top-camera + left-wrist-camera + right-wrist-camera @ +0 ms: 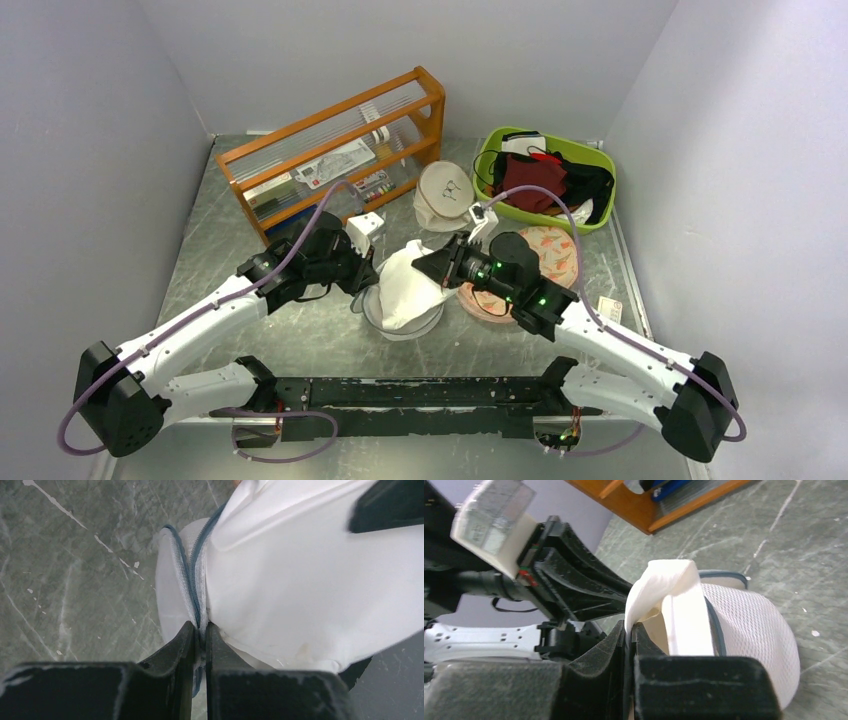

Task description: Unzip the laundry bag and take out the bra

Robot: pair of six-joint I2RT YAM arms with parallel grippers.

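The round white mesh laundry bag (405, 320) lies mid-table between the arms. My left gripper (200, 626) is shut on the bag's grey-blue zip edge (192, 575) at its left side (368, 272). A smooth white fabric fold (408, 280) rises from the bag's opening. My right gripper (629, 624) is shut on the upper end of that fold (674, 580), above the mesh dome (749, 625). A dark red garment (530, 180) lies in the green basket; I cannot tell whether it is the bra. Nothing dark red shows at the bag.
An orange wooden rack (335, 150) stands at the back left. Behind the bag is a cream round pouch (445, 192). A peach printed pad (552, 255) lies under the right arm. The green basket (600, 160) holds black clothing. Grey walls close in three sides.
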